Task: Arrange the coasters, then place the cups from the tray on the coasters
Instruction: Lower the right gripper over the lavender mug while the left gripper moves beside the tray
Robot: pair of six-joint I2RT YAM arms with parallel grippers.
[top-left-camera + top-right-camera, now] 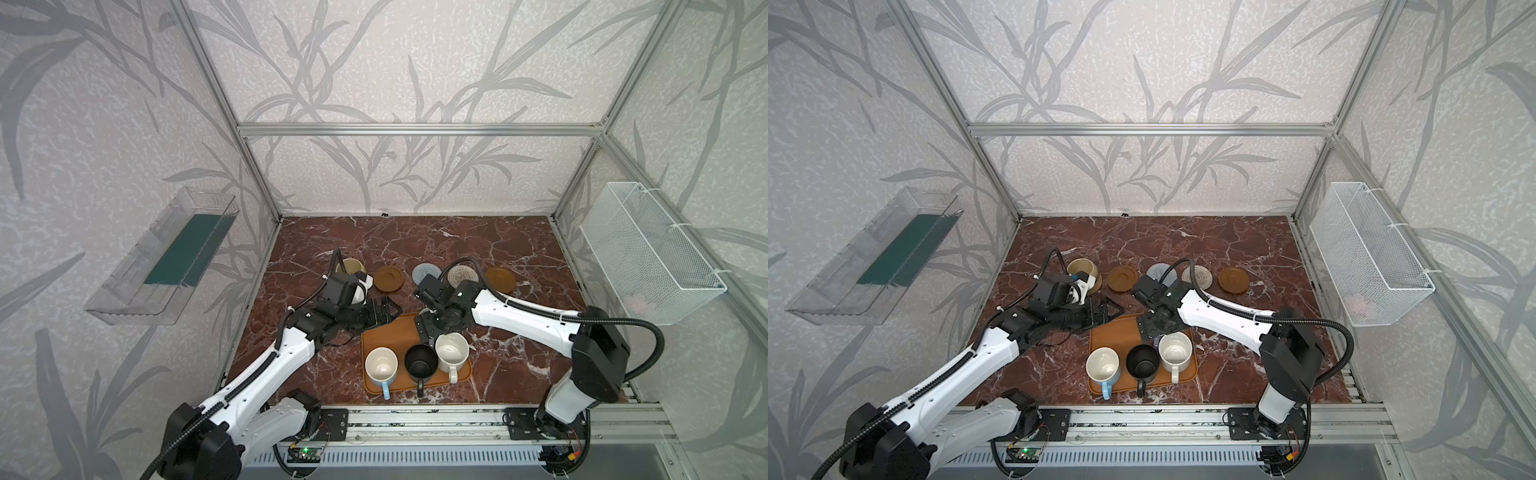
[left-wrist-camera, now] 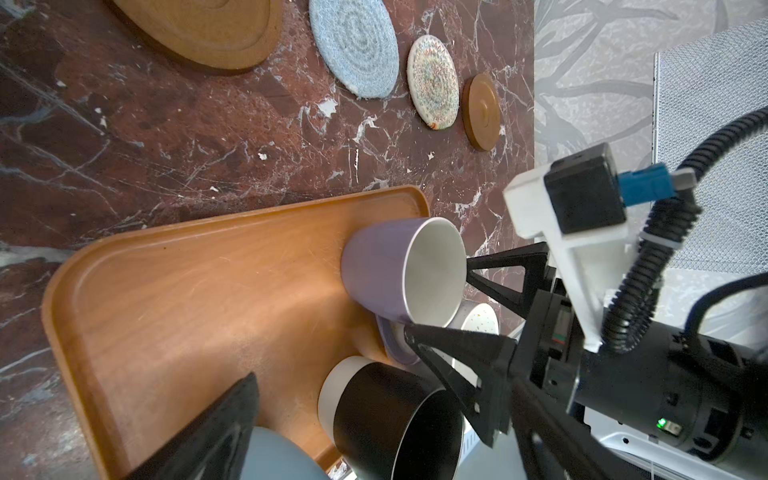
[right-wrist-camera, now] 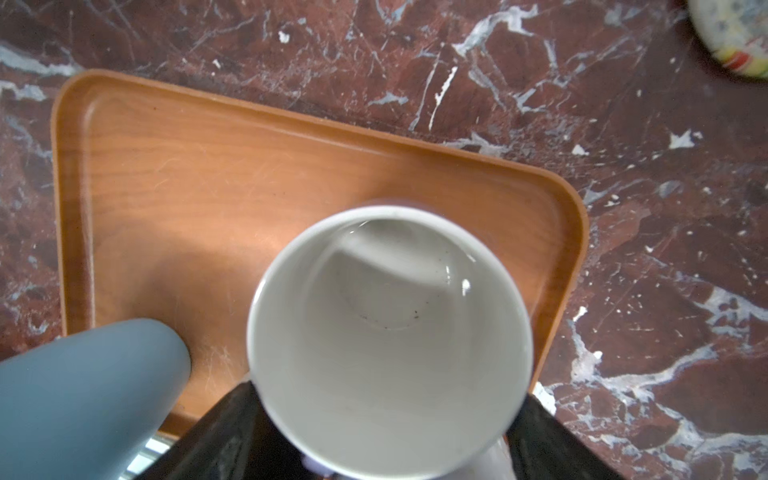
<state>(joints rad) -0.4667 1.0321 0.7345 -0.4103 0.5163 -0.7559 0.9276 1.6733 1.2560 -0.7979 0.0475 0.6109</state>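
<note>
On the orange-brown tray [image 1: 390, 332] stand a light blue cup [image 1: 381, 365], a black cup [image 1: 420, 363] and a white cup [image 1: 451, 351]. My right gripper [image 1: 432, 332] hides the lavender cup [image 2: 374, 266] from above. That cup stands upright on the tray's far right corner, and the gripper's fingers [image 2: 507, 266] are still open at its rim. My left gripper [image 1: 392, 309] is open and empty at the tray's far left corner. A beige cup [image 1: 351, 266] sits on the tan coaster. In a row lie a brown coaster [image 1: 389, 277], a blue-grey one [image 1: 426, 272], a cream one [image 1: 462, 273] and another brown one [image 1: 500, 279].
The red marble table [image 1: 415, 237] is fenced by aluminium frame posts. A white wire basket [image 1: 652, 253] hangs on the right wall and a clear plastic bin [image 1: 166, 257] on the left wall. The left wrist camera overhangs the beige cup.
</note>
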